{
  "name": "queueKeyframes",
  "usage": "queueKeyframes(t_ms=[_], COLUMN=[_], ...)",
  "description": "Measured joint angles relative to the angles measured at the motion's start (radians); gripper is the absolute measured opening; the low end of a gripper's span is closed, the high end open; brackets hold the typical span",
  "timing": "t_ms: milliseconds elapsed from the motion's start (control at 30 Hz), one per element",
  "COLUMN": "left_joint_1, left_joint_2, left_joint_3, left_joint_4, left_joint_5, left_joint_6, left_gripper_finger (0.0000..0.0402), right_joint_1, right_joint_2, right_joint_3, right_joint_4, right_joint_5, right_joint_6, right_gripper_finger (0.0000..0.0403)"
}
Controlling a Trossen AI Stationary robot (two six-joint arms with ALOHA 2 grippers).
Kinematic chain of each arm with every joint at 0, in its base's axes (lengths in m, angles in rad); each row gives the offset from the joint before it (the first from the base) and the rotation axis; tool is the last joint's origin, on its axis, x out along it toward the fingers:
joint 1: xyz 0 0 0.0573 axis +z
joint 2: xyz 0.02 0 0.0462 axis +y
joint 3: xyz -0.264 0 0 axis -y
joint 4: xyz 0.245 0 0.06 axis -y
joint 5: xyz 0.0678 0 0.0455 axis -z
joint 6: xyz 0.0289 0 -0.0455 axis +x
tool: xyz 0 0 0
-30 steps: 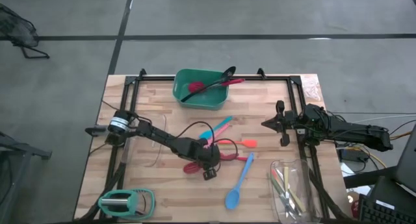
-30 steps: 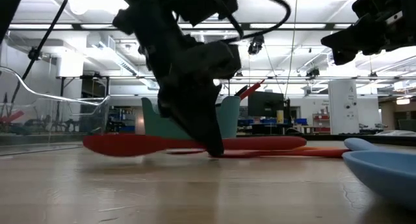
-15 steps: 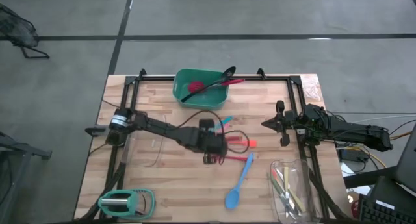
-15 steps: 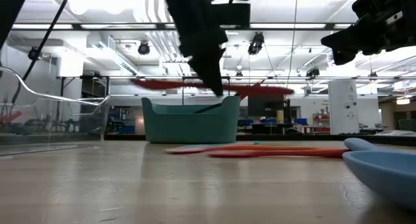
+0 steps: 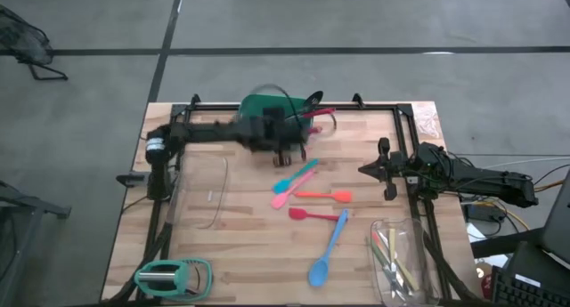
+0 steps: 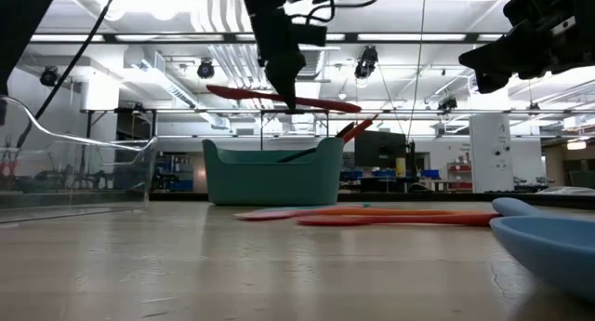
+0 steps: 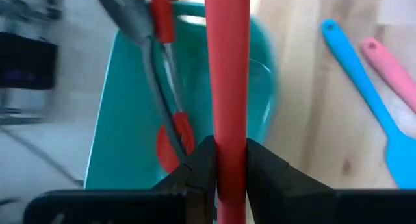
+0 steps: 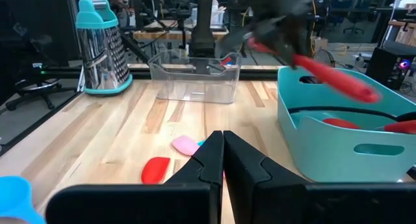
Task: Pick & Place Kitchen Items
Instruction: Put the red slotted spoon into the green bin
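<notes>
My left gripper (image 5: 283,145) is shut on a red utensil (image 6: 279,99), which it carries in the air at the green tub (image 5: 276,122) by the table's far edge. The tub holds a black slotted spoon (image 7: 140,29) and a red spatula (image 7: 170,130). On the table lie a teal spatula (image 5: 298,175), a pink one (image 5: 283,197), an orange spoon (image 5: 326,195), a red spatula (image 5: 312,214) and a blue spoon (image 5: 327,250). My right gripper (image 5: 385,170) waits shut at the table's right side. My left gripper pinches the red utensil's slim handle (image 7: 227,120) between its two fingers (image 7: 200,165), about midway along its length. The fingers come from above, pointing down, and lie across the handle. The utensil hangs nearly level, lifted clear above the tub's rim (image 6: 270,146).
A clear glass tray (image 5: 201,193) stands at the left, another (image 5: 401,261) with small cutlery at the near right. A teal grater (image 5: 171,276) lies at the near left corner. Bare wood shows in the table's middle front.
My left gripper has risen from the table's middle with the red utensil and gone toward the far edge, up to the green tub. The utensil, first lying on the wood, is now lifted clear and held almost level.
</notes>
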Motion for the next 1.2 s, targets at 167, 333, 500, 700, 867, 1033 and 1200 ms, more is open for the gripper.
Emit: queueKeyframes(t_ms=[167,333,500,700,867,1033,1200], left_joint_1=[0.167,0.278,0.329,0.331,0.327,0.327,0.325], left_joint_2=[-0.012,-0.011,-0.01,-0.009,-0.009,-0.009,-0.009], left_joint_3=[-0.017,-0.032,-0.08,-0.159,-0.202,-0.218,-0.226], left_joint_4=[0.069,0.108,0.186,0.21,0.25,0.272,0.279], left_joint_5=[0.277,0.289,0.307,0.421,0.419,0.411,0.36], left_joint_6=[0.057,0.084,0.145,0.212,0.243,0.21,0.171], left_gripper_finger=[0.0064,0.0064,0.0064,0.0065,0.0065,0.0067,0.0095], right_joint_1=[0.0,0.0,0.0,0.0,0.0,0.0,0.0], right_joint_2=[0.0,0.0,0.0,0.0,0.0,0.0,0.0], right_joint_3=[0.0,0.0,0.0,0.0,0.0,0.0,0.0], right_joint_4=[0.0,0.0,0.0,0.0,0.0,0.0,0.0], right_joint_5=[0.0,0.0,0.0,-0.001,-0.001,-0.001,-0.001], right_joint_6=[0.0,0.0,0.0,0.0,0.0,0.0,0.0], right_gripper_finger=[0.0009,0.0009,0.0008,0.0008,0.0008,0.0008,0.0008])
